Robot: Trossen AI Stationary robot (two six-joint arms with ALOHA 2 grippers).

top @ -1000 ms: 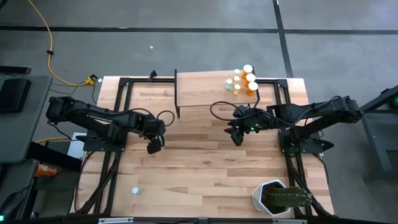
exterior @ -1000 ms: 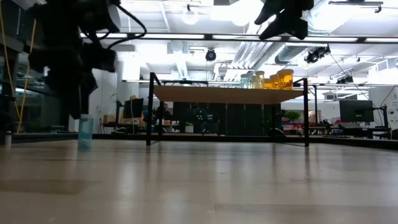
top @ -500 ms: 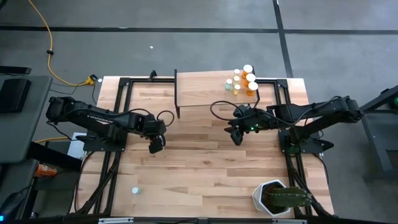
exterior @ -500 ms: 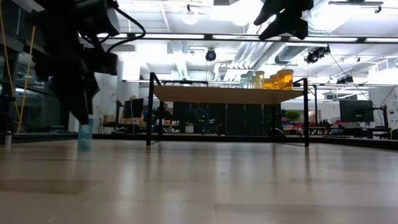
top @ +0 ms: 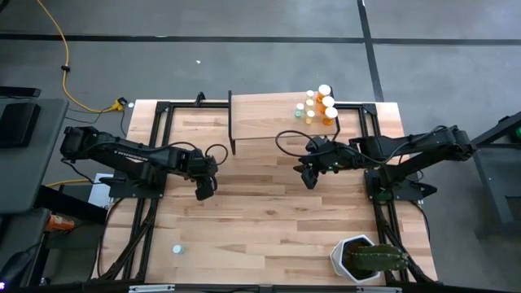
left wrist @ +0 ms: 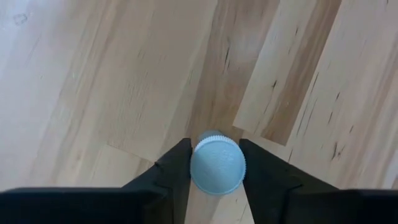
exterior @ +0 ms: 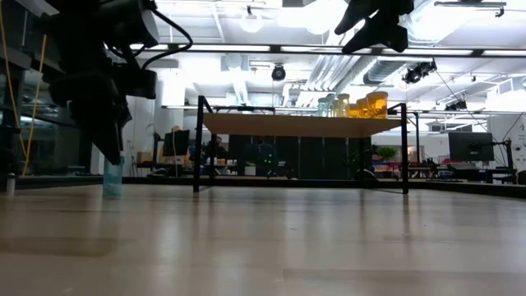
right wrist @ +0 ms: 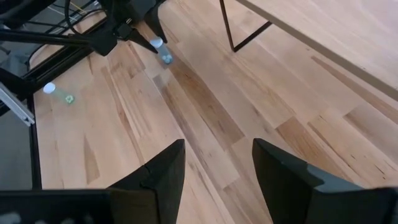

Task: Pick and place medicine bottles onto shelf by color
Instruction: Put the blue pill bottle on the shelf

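Two arms before you, your left gripper [left wrist: 216, 168] low at centre frame, fingers seemingly touching a pale blue bottle [left wrist: 217, 163] standing on the table [left wrist: 93, 93], your right gripper [right wrist: 214, 165] parted and empty, the shelf [top: 269, 114] upper centre bearing several bottles [top: 321, 104].

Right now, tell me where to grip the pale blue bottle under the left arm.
Grip the pale blue bottle on opposite sides, just under its round cap, coming straight down. It stands upright on the table, and the left gripper fingers already flank it.

A white pot [top: 352, 255] with a green plant [top: 376, 260] sits at the striped wooden tabletop's [top: 260, 220] corner; a yellow cable [top: 65, 69] trails over the grey floor [top: 244, 65].
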